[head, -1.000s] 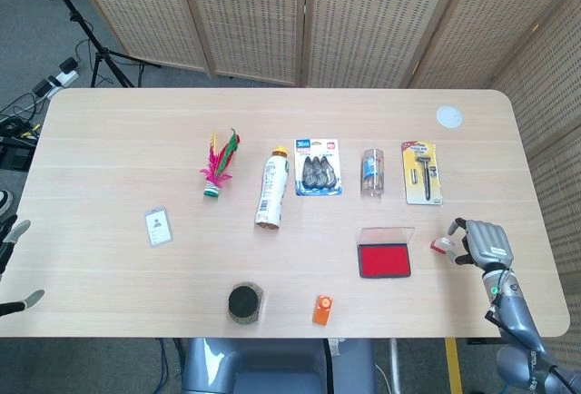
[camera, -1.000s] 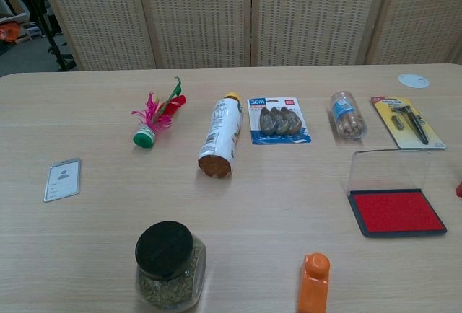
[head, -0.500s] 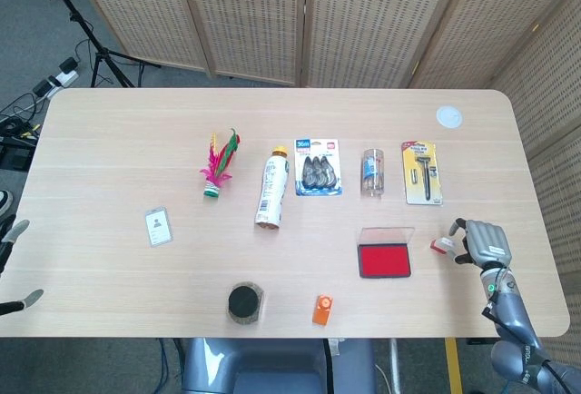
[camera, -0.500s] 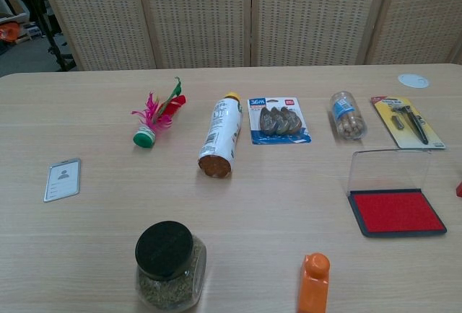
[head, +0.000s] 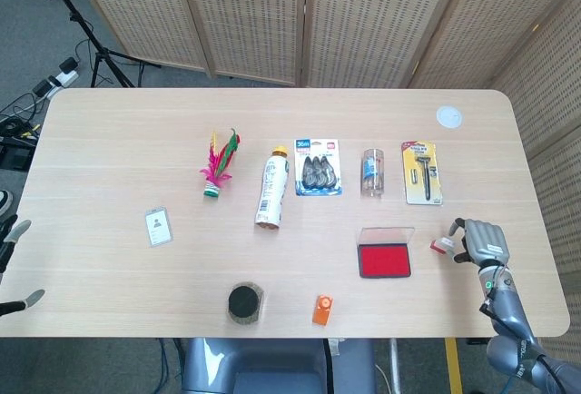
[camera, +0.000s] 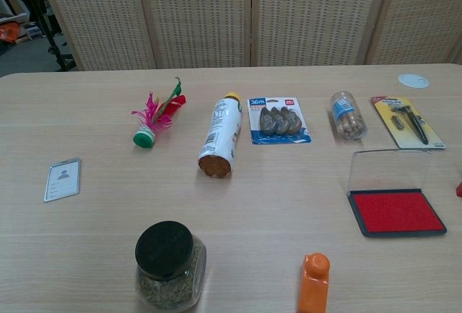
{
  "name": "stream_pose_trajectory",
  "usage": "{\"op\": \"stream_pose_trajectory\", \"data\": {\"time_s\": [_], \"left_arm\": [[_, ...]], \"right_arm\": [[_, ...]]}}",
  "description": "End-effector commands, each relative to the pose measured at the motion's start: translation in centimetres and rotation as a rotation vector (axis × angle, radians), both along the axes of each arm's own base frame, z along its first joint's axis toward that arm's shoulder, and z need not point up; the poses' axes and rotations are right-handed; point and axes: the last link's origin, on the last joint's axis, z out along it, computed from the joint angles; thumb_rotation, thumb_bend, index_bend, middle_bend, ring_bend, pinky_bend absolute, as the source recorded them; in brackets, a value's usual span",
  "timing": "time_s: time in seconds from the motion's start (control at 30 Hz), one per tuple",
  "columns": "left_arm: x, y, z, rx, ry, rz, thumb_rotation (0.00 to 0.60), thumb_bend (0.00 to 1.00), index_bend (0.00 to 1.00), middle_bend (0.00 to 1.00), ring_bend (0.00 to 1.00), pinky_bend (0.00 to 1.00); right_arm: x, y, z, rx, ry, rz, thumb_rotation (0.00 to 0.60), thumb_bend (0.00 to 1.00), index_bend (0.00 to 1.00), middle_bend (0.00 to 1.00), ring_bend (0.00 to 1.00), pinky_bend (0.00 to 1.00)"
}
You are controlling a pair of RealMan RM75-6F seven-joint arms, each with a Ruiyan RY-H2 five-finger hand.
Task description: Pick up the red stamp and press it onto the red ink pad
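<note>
The table (head: 118,140) carried, left to right, one ID badge (head: 158,226), one feather shuttlecock (head: 218,163), one dark-lidded jar (head: 244,302), one lying bottle (head: 271,186) and one open red ink pad (head: 384,259). One red stamp (head: 442,246) lay just right of the pad, the right hand (head: 481,241) curled around it. The left hand (head: 13,267) showed only fingertips at the frame edge, spread wide on nothing. Only the right arm had shifted since the earlier frames.
</note>
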Motion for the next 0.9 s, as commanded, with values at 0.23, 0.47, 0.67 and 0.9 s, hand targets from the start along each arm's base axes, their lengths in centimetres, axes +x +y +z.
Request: {"op": "stream_pose_trajectory", "data": {"time_s": [0.23, 0.47, 0.67, 0.9], "left_arm": [[0.0, 0.0, 0.08, 0.004, -0.003, 0.001, 0.6, 0.01, 0.0, 0.0, 0.0, 0.0], [-0.03, 0.02, 0.1, 0.004, -0.003, 0.002, 0.6, 0.01, 0.0, 0.0, 0.0, 0.0], [-0.01, 0.0, 0.09, 0.004, -0.002, 0.001, 0.6, 0.01, 0.0, 0.0, 0.0, 0.0], [-0.02, 0.03, 0.13, 0.005, -0.005, 0.001, 0.6, 0.01, 0.0, 0.0, 0.0, 0.0]], "right_arm": [[0.42, -0.28, -0.12, -0.002, -0.015, -0.007, 0.6, 0.31, 0.45, 0.95, 1.0, 1.0], [0.56, -0.34, -0.15, -0.001, -0.009, -0.015, 0.6, 0.31, 0.47, 0.95, 1.0, 1.0], [0.46, -0.37, -0.21, 0.006, -0.004, -0.023, 0.6, 0.34, 0.47, 0.95, 1.0, 1.0], [0.48, -0.43, -0.28, 0.015, 0.001, -0.025, 0.6, 0.35, 0.47, 0.95, 1.0, 1.0]]}}
